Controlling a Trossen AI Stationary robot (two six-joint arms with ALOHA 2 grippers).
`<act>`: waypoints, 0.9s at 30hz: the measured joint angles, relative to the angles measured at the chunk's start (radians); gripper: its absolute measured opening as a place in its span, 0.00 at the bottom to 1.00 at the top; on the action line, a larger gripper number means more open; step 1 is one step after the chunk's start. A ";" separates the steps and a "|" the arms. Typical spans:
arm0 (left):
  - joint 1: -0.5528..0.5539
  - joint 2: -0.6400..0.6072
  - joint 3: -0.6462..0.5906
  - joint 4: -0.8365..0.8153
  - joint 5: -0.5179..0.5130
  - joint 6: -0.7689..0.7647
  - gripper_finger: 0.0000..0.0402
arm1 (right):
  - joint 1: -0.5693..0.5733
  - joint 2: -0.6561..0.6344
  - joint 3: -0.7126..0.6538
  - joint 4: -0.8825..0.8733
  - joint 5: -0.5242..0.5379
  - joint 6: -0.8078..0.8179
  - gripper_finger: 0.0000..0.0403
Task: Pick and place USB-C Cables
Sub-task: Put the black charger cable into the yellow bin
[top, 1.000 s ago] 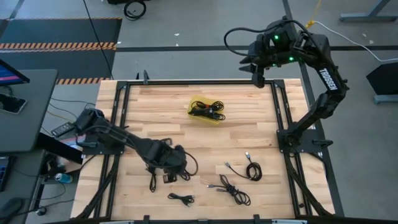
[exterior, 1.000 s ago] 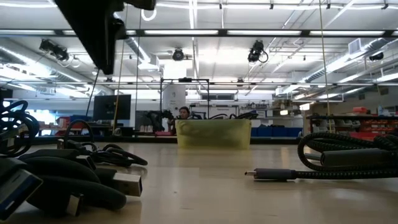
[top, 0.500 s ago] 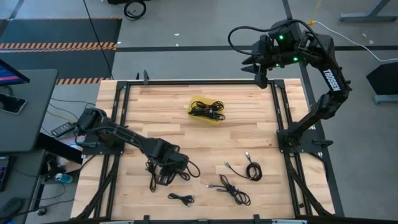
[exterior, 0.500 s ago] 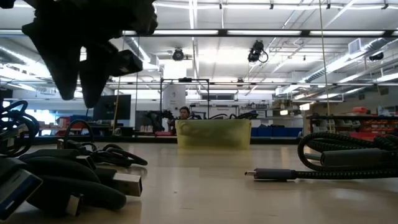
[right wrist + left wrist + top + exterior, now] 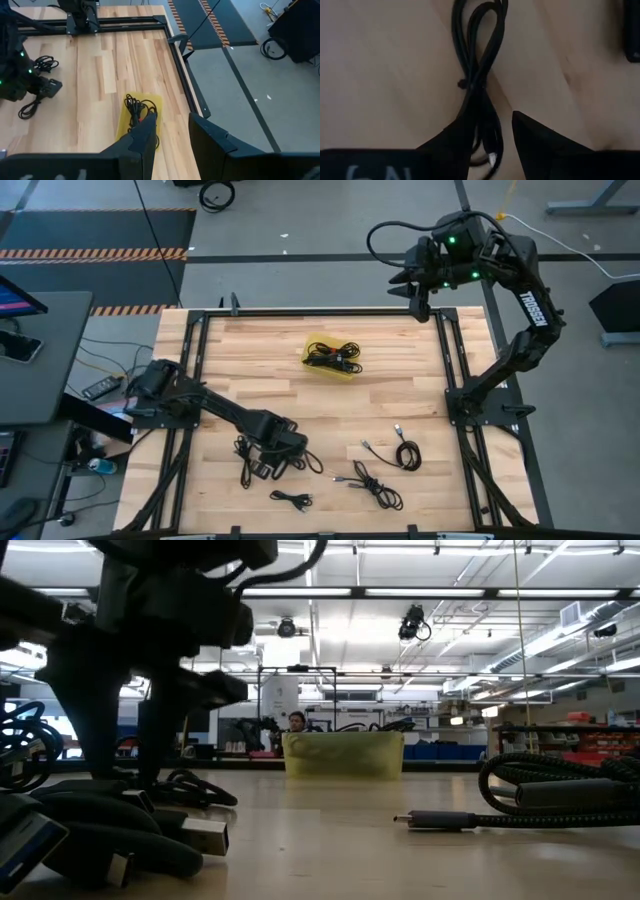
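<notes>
Several black USB-C cables lie as loose coils on the wooden table; one bundle [image 5: 245,465] lies near the front left. My left gripper [image 5: 270,458] points down over it, open, with a looped strand of that cable [image 5: 477,65] running between its two fingers [image 5: 540,142], one on either side. In the low view the left gripper [image 5: 125,775] reaches down to the cords [image 5: 150,790]. More cables lie in the yellow tray [image 5: 345,373]. My right gripper [image 5: 412,300] hangs open, high over the table's far right corner.
Other cable coils lie at the front: one [image 5: 405,452] right of centre, one [image 5: 372,483] and a small one [image 5: 292,500] near the front edge. A black frame [image 5: 200,330] runs around the table. Bare wood shows between the tray and the front cables.
My left gripper has come down onto the front-left cable bundle, rolling about its own axis on the way, and has edged slightly toward the near edge. Its fingers now stand at the height of the cords. The cables have not moved.
</notes>
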State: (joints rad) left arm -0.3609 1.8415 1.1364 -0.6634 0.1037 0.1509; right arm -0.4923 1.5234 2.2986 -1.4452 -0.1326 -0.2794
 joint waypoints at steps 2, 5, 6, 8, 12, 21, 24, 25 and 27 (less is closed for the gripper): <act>0.005 0.009 0.000 0.015 -0.003 -0.001 0.35 | 0.000 0.000 0.000 -0.001 -0.001 0.010 0.30; 0.020 0.021 0.002 0.060 -0.016 -0.008 0.35 | 0.000 0.000 0.000 -0.001 -0.005 0.018 0.30; 0.027 0.022 0.002 0.072 -0.026 -0.008 0.35 | 0.000 0.000 0.000 -0.001 -0.011 0.019 0.30; 0.041 0.023 0.001 0.094 -0.047 -0.008 0.35 | 0.000 0.000 0.000 0.000 -0.025 0.022 0.30; 0.078 0.024 0.001 0.112 -0.083 -0.066 0.32 | 0.000 0.000 0.000 0.001 -0.026 0.026 0.30; 0.156 0.024 0.001 0.117 -0.101 -0.193 0.09 | 0.000 -0.001 0.000 0.002 -0.026 0.026 0.30; 0.178 0.022 0.016 0.090 -0.129 -0.193 0.09 | 0.000 -0.001 0.000 0.008 -0.026 0.026 0.30; 0.188 0.020 0.030 0.067 -0.143 -0.193 0.09 | 0.000 -0.001 0.000 0.008 -0.026 0.026 0.30; 0.207 0.002 0.071 0.017 -0.179 -0.189 0.09 | 0.000 -0.001 0.000 0.008 -0.026 0.026 0.30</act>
State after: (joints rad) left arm -0.1535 1.8436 1.2078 -0.6461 -0.0756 -0.0385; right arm -0.4923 1.5227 2.2986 -1.4368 -0.1589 -0.2531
